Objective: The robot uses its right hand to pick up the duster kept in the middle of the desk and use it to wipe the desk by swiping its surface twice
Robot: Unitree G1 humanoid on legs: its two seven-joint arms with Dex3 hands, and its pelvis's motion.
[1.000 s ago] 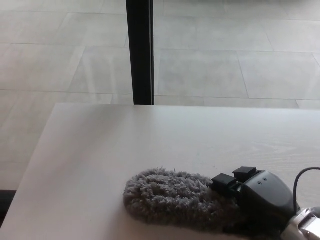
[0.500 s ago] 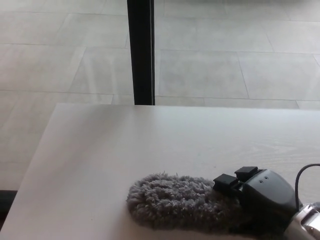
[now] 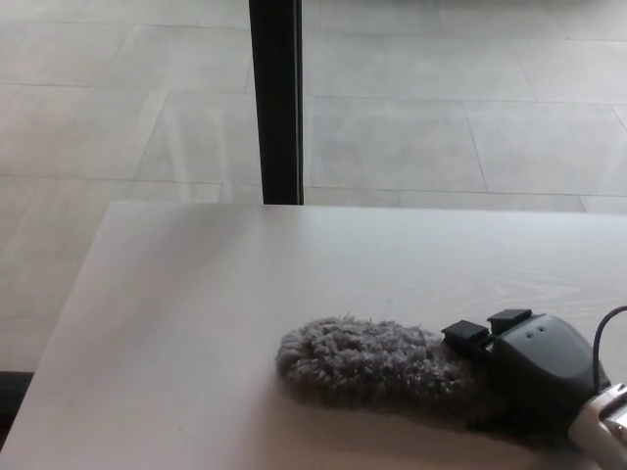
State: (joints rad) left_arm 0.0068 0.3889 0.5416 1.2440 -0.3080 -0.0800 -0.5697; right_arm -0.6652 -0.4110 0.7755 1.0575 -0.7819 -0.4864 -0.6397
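Lying flat on the desk (image 3: 196, 294), near edge, right of centre: grey fluffy duster (image 3: 367, 360), long axis running left-right. Right hand (image 3: 534, 377) comes in from the lower right corner, its black body over the duster's right end and touching it; fingers hidden under the palm, so can't tell if they're clamped on it. Thin black cable arcs beside the wrist. Beyond the desk's far edge: pale tiled floor (image 3: 441, 127), w/ a black vertical post (image 3: 275, 98) at centre-left.

Pale tiled floor (image 3: 441, 127) w/ soft daylight – black post (image 3: 275, 98) behind light desk (image 3: 196, 294).
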